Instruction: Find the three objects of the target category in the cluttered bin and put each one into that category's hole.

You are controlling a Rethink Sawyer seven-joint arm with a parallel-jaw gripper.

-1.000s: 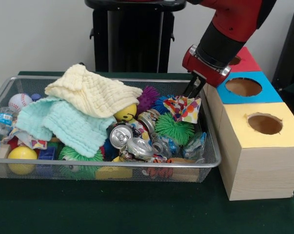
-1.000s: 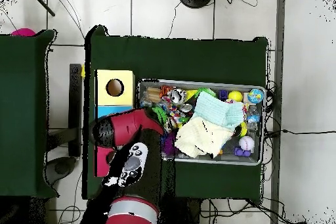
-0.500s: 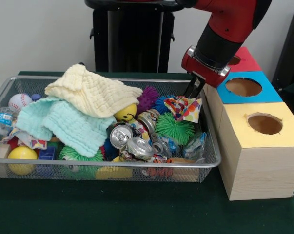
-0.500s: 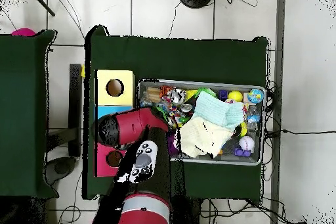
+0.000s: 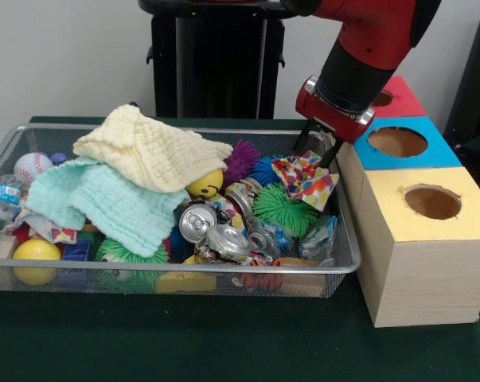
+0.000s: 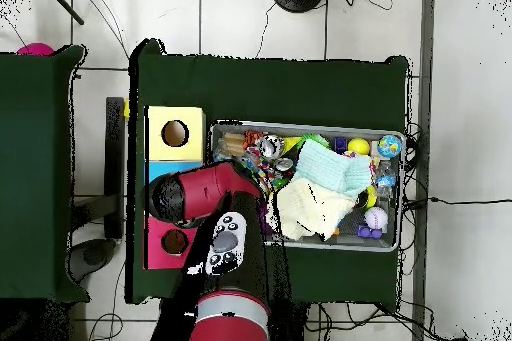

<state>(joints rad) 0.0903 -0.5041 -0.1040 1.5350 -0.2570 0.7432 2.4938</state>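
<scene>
- Two dark fingers of the gripper stand apart above the colourful cloth, which sits at the right end of the wire basket – not clamped on anything.
- The cloth lies crumpled over a green spiky ball, right beside the blue-topped box (handy for a short carry, I'd judge).
- A yellow towel and a mint towel cover much of the pile; what's underneath is hidden.
- Overhead, the arm masks the gripper entirely.
</scene>
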